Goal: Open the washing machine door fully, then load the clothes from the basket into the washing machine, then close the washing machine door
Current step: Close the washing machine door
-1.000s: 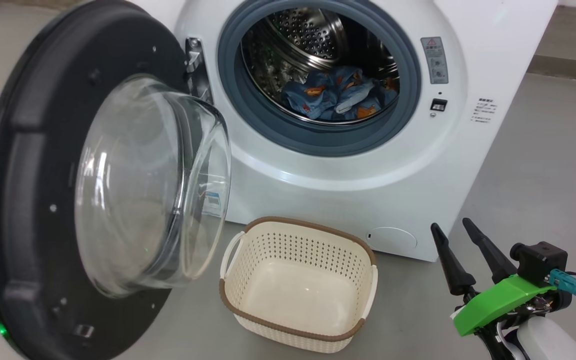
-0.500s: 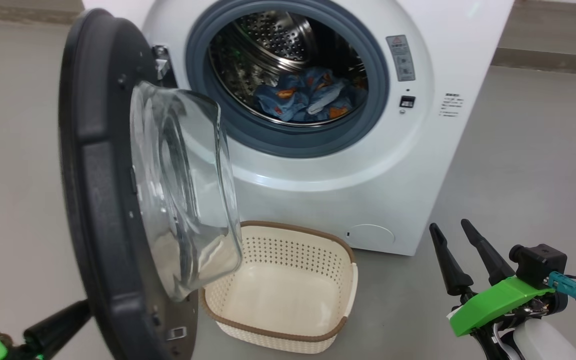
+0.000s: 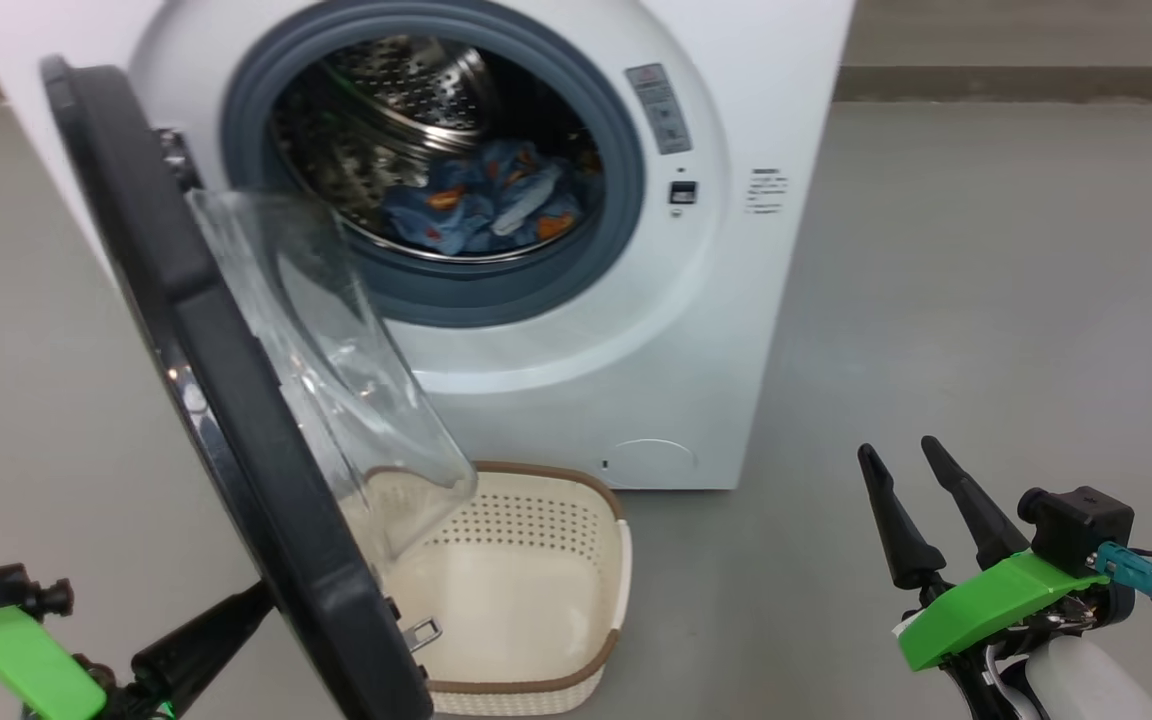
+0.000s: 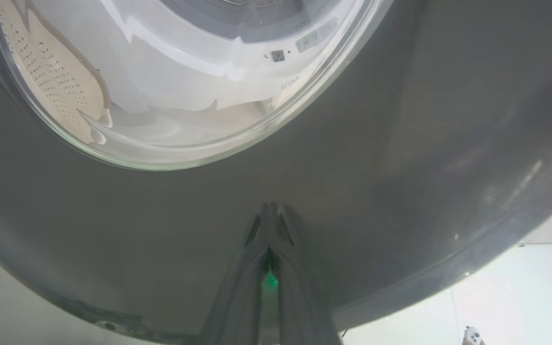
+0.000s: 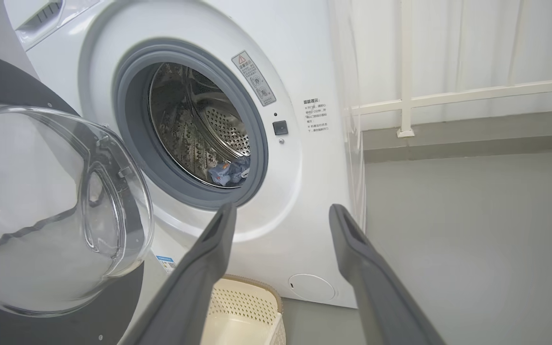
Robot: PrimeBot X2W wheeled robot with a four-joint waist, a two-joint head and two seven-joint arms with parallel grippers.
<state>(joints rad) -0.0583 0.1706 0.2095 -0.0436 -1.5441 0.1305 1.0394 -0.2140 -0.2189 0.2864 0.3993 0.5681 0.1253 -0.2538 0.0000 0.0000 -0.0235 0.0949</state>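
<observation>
Well, the washing machine door (image 3: 236,420) stands edge-on, hiding the left gripper's (image 4: 270,207) tips; up close, its fingers press together against the door's dark outer face. The door half covers the basket (image 3: 536,510) on the floor. The clothes (image 3: 481,205) lie inside the washing machine (image 3: 636,370). The right gripper (image 3: 898,452) hangs apart, fingers wide.

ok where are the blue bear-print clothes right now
In the head view's upper centre, the light blue bear-print clothes lie at the bottom of the perforated steel drum, behind the grey rubber gasket of the white washing machine.
</observation>
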